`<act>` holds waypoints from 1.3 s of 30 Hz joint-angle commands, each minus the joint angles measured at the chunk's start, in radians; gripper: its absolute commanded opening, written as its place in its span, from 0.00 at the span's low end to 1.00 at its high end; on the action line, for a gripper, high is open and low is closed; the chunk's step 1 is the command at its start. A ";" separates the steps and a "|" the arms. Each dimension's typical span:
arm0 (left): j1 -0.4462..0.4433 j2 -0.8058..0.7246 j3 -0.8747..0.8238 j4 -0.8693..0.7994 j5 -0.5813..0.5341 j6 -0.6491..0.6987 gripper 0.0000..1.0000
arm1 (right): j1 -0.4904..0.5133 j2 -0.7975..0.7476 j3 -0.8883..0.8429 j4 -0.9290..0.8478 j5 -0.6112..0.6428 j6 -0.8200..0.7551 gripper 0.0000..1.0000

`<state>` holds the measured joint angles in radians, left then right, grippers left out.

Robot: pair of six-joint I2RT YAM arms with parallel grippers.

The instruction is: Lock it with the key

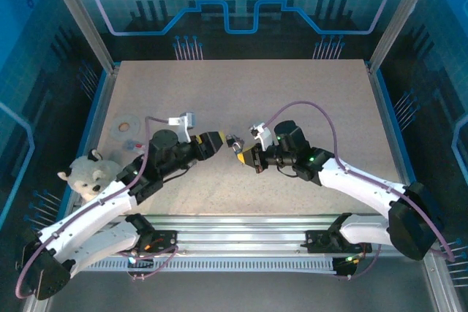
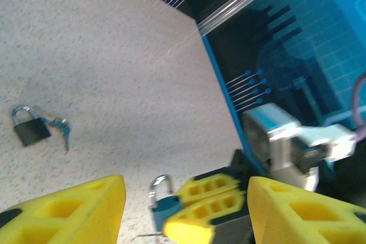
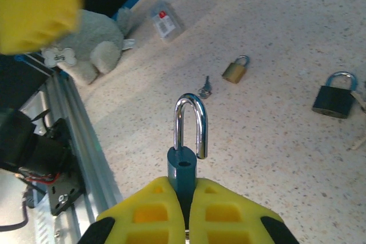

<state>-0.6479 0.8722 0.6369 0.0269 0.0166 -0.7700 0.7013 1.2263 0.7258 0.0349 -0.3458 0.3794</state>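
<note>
The right hand [image 3: 184,190] is clamped on the body of the blue padlock [image 3: 182,170] and holds it above the desk [image 3: 274,158], near the middle of the desk's near half. The padlock's long axis runs in line with the yellow fingers. Its shackle [image 3: 189,104] leads out past the fingertips and points toward the left hand [image 2: 186,190]. The shackle is open: one leg sits in the body, and the other ends free beside an empty hole in the top. Seen from above, the two hands face each other closely with the padlock between them. The left hand's fingers are spread apart with nothing in their grip. A black padlock [image 3: 334,100] with keys on it lies flat on the desk. A brass padlock [image 3: 234,71] lies nearby, with a loose key [image 3: 205,87] just beside it. A plush toy [image 3: 94,47] rests by the desk's left edge.
</note>
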 commanded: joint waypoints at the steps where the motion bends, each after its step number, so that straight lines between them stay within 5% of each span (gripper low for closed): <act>1: 0.001 -0.007 -0.055 0.117 0.067 0.043 0.59 | -0.010 -0.033 -0.026 0.043 -0.076 -0.020 0.00; 15: 0.002 -0.016 -0.192 0.400 0.265 -0.031 0.53 | -0.017 -0.036 -0.046 0.083 -0.179 -0.048 0.00; 39: 0.002 0.065 -0.199 0.379 0.355 -0.003 0.48 | -0.030 -0.051 -0.065 0.126 -0.246 -0.039 0.00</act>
<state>-0.6479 0.9215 0.4458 0.3866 0.3317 -0.7841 0.6796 1.1950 0.6674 0.1204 -0.5587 0.3538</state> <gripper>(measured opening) 0.480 0.047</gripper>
